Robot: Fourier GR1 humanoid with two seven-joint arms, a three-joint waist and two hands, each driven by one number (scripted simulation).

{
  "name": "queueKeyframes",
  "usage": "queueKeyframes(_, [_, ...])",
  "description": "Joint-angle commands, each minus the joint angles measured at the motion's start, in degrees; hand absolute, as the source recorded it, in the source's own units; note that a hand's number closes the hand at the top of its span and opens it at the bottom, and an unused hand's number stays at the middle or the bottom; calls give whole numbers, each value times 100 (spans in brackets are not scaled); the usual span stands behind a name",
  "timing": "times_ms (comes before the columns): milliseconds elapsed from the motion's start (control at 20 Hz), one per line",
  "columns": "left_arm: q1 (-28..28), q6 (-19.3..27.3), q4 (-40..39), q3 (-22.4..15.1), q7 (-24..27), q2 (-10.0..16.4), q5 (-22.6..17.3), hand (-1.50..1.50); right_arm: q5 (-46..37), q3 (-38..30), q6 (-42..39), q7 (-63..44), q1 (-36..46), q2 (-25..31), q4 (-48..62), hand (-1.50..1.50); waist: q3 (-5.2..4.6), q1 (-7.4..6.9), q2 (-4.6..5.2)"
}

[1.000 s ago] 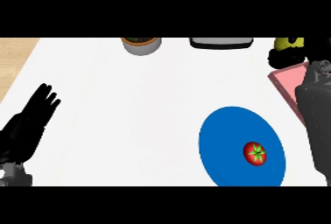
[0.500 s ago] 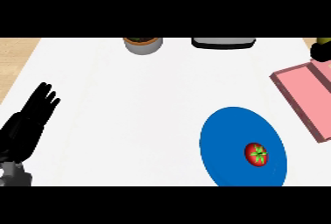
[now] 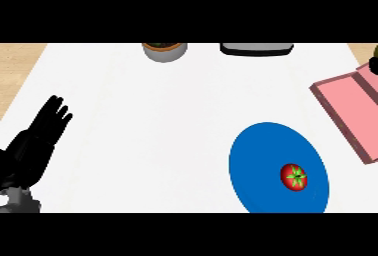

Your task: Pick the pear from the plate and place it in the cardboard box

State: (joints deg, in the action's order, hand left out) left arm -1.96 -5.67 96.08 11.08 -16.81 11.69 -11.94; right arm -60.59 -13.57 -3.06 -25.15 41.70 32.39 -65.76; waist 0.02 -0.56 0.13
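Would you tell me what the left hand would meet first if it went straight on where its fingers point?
Probably nothing, as far as the view shows: the left hand points up-right over the counter, passing left of the grey pot.

Bright, even light is falling flat across the whole view.
The white counter (image 3: 170,125) is glowing almost uniformly from the upper edge down to the lower edge of the frame. The blue plate (image 3: 255,150) at lower right is showing as one flat, saturated colour and is looking stretched taller than wide. The left hand (image 3: 40,142) at lower left is reading as a near-solid black shape.
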Motion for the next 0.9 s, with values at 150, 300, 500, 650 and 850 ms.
queueKeyframes(150, [-134, -129, -411, 174, 207, 61, -47, 0, 213, -278, 825, 861, 107, -47, 1399, 150, -1, -16, 9])
queueKeyframes(300, [62, 27, 110, -127, -22, -94, 157, 0, 418, -386, 662, 944, -119, -191, 1818, 150, 3, -44, 10])
queueKeyframes(500, [-90, 54, 18, 11, -16, -41, 84, 0, 544, -805, 772, 679, -117, -63, 2645, -150, 6, -66, 24])
queueKeyframes(650, [102, -151, -141, 91, 197, -24, -4, 0, 655, -808, 710, 1343, 68, 161, 3298, -150, 4, -64, 23])
queueKeyframes(850, [-433, 41, -285, 33, -141, -28, 41, 0, 966, -901, 1214, 2036, -120, -102, 3140, -150, 4, 6, 15])
